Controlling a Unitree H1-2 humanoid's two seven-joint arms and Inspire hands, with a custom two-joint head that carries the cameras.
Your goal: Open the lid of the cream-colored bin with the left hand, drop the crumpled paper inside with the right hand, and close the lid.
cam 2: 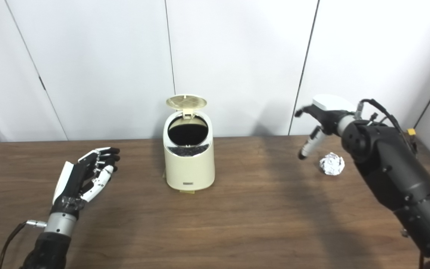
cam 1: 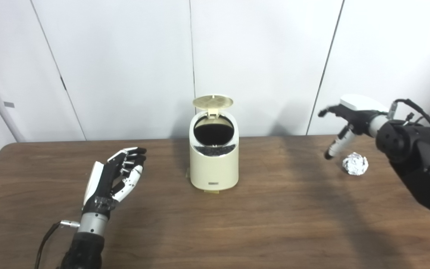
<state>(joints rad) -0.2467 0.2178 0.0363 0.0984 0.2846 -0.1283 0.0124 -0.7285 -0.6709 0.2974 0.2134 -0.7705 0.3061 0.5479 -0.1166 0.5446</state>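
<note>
1. The left hand (cam 1: 116, 175) hovers over the brown table (cam 1: 259, 224) at about 8 o'clock from the cream-colored bin (cam 1: 214, 168), palm turned inward, fingers loosely curled and apart, holding nothing.
2. The right hand (cam 1: 343, 121) is raised at the bin's 3 o'clock side, palm down, fingers spread and empty, one finger pointing down just beside the crumpled paper (cam 1: 355, 163).
3. The silvery, foil-like paper ball lies on the table below the right hand, untouched, well apart from the bin.
4. The bin stands at table centre, its round lid (cam 1: 213, 101) tipped up at 12 o'clock, dark interior exposed.
5. The right eye view shows more of the right forearm (cam 2: 390, 175); the left eye view cuts it off.
6. A small label (cam 1: 213, 183) low on the bin's front is too blurred to read.
</note>
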